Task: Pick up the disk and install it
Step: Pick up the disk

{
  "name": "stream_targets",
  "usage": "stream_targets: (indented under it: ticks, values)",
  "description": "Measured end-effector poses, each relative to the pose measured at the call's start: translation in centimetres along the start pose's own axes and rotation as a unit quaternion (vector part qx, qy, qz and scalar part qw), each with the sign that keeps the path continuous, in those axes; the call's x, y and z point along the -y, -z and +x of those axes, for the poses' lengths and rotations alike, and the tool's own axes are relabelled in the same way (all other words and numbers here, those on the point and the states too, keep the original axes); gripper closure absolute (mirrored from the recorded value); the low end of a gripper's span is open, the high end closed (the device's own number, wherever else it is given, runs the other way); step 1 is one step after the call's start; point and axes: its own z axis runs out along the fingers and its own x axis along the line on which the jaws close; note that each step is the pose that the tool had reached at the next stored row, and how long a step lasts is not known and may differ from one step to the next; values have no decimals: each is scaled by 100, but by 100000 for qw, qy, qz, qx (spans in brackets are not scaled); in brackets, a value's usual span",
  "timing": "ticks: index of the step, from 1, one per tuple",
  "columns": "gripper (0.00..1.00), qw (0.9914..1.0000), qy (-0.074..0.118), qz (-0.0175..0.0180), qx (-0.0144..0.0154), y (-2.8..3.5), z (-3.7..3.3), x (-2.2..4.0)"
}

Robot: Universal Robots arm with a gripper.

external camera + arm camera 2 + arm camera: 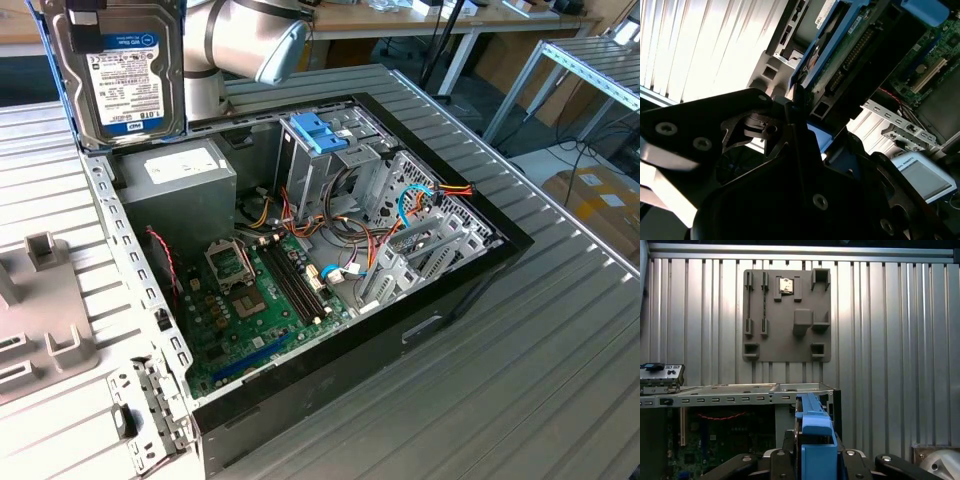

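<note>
The disk [120, 70] hangs upright in the air at the top of the exterior view's left, above the rear corner of the open computer case [480, 270]. Its white barcode label faces the camera, and blue rails run along its edges. In the first wrist view my gripper [815, 456] is shut on the disk [812, 425], with a dark finger on each side of the blue rail. The second wrist view shows the disk [840, 45] edge-on, its circuit board and blue rail beyond my gripper [799, 117]. The arm [250, 40] stands just behind the disk.
Inside the case are a grey power-supply box [180, 175], a green motherboard [260, 290], loose cables, and a metal drive cage topped by a light-blue bracket [318, 130]. A grey fixture plate [787, 315] lies on the ribbed metal table [520, 370] beside the case.
</note>
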Motion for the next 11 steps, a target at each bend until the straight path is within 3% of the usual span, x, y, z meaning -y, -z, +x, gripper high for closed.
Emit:
stream_targets:
  ticks: [11]
  values:
    - [63,100000,-1,0,1,2,101,1]
